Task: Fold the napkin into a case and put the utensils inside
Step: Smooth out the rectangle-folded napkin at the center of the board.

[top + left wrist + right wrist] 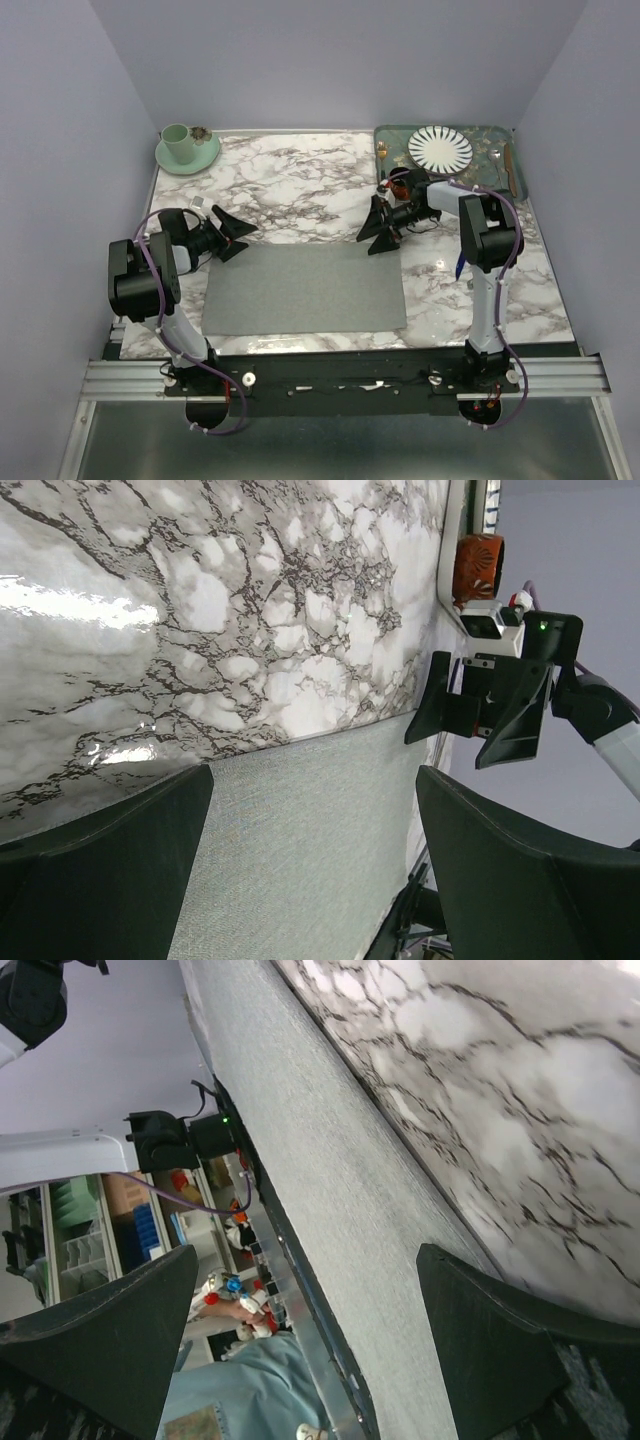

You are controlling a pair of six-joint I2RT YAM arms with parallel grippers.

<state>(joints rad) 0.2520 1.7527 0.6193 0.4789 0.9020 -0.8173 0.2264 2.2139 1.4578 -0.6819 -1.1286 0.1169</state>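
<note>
Nothing here can be read: no lettering, label, brand or number is legible in any view. The napkin [305, 288] is plain grey cloth, and the bench [300, 180] carries only its marble veining.

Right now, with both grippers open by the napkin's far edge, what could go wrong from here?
1. The napkin lies flat on the glossy marble table. The open left gripper and right gripper could slide over it or pinch too little cloth.
2. If one side lifts first, the fold may come out skewed.
3. The right arm sits close to the green tray, near the gold fork. A swing could knock it.
</note>
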